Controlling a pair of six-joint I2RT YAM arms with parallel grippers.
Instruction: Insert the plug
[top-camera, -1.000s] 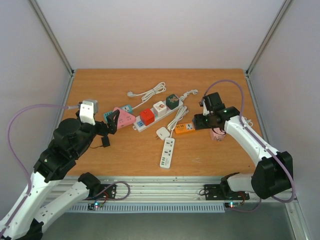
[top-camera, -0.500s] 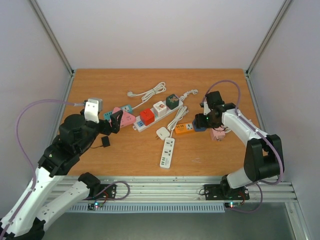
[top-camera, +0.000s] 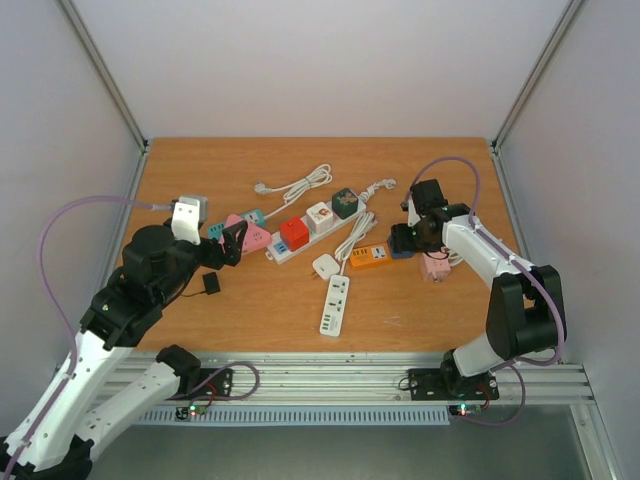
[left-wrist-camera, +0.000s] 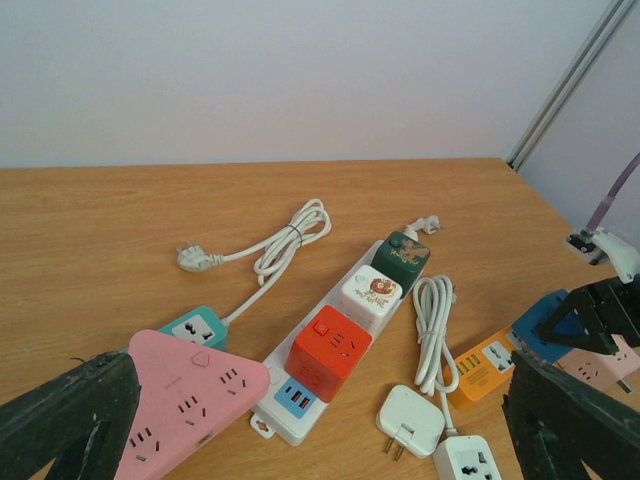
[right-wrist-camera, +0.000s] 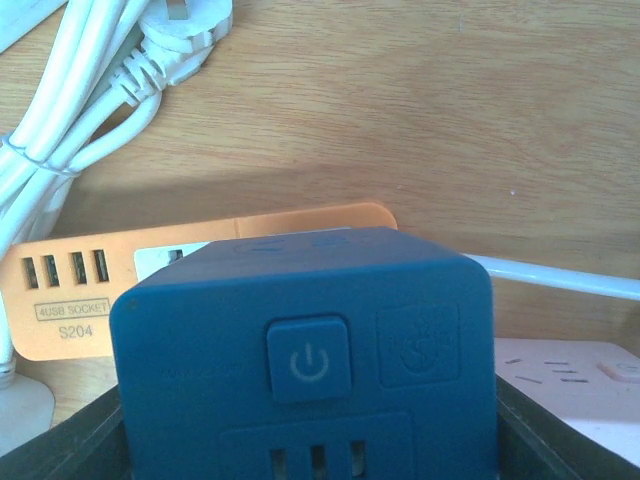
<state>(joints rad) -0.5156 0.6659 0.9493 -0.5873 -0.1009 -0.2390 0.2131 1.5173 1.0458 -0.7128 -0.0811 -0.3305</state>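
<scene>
your right wrist view cuts the blue cube (right-wrist-camera: 305, 340) off at the bottom edge, underside unseen. it hides much of the orange strip (right-wrist-camera: 70, 300). what looks like a pink socket block (right-wrist-camera: 570, 370) runs off the right edge.

Cube socket (right-wrist-camera: 305, 350) sits between my right hand's (top-camera: 403, 240) fingers; the USB strip (right-wrist-camera: 70, 300) lies just beyond it, running off left, with the coiled cord (right-wrist-camera: 70, 110) further ahead-left and a flat socket (right-wrist-camera: 570, 365) just right. Ahead of my left hand (top-camera: 228, 243), the triangular strip (left-wrist-camera: 190, 400) is by my left finger. The long strip (left-wrist-camera: 283, 425) carrying three cubes runs up the middle, and a loose adapter (left-wrist-camera: 410, 418) lies toward my right finger.
</scene>
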